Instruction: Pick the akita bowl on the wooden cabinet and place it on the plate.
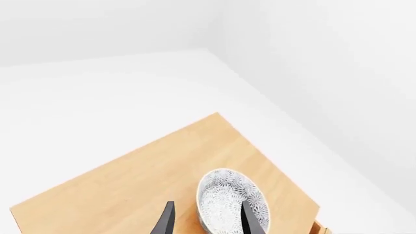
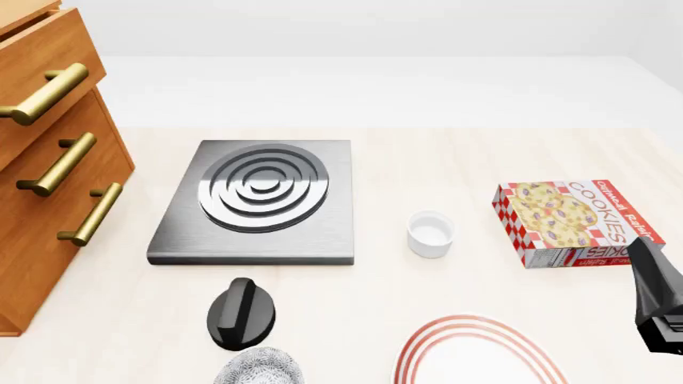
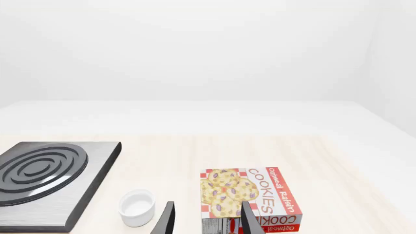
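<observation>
One akita bowl (image 1: 231, 202) on wooden cabinet (image 1: 149, 180), between open left jaws.

Bright and sharp all over

Soft, even light (no glare); only faint shadows sit under things, nothing looks blurry.

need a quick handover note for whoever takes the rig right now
Left gripper: open, empty, poised over the akita bowl on top of the wooden cabinet; one fingertip overlaps the bowl's inside, contact unclear.
Right gripper: open, empty, in front of the cookie box.
Plate: at the table's near edge, bare where visible.
Done: approach only.
Left: grasp, lift, carry to plate, release.
</observation>
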